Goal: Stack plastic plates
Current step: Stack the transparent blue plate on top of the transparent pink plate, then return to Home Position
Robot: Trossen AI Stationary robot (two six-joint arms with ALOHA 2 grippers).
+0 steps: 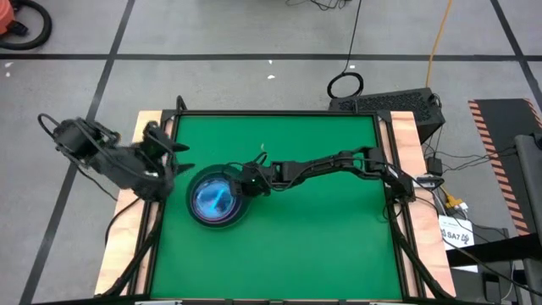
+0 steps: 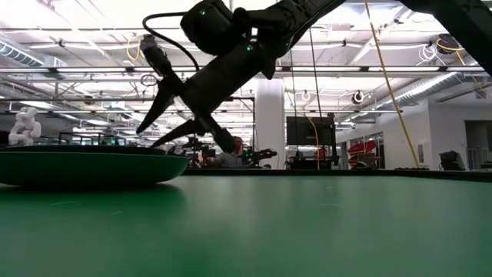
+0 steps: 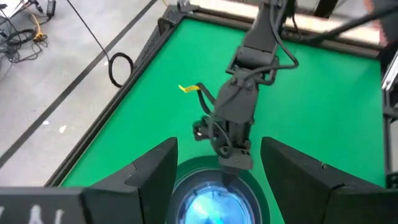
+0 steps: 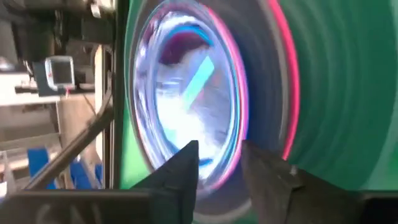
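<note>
The plastic plates sit in one stack (image 1: 216, 199) on the left half of the green table: a green plate at the bottom with a dark grey one on it, a pink rim (image 4: 292, 81) inside it, and translucent cyan plates on top (image 3: 214, 199). The low view shows the stack's green underside resting on the mat (image 2: 77, 165). My right gripper (image 1: 243, 183) reaches in from the right and hovers open just over the stack's right rim (image 4: 221, 165), fingertips slightly above it (image 2: 147, 135). My left gripper (image 1: 178, 161) waits open at the table's left edge, its fingers standing wide apart before the stack (image 3: 219, 143).
A small yellow tag is on my right arm's cable. Wooden borders (image 1: 405, 144) frame the table, and a keyboard (image 1: 389, 103) and cables lie past the far right corner. The mat's right half (image 1: 339, 229) is bare green.
</note>
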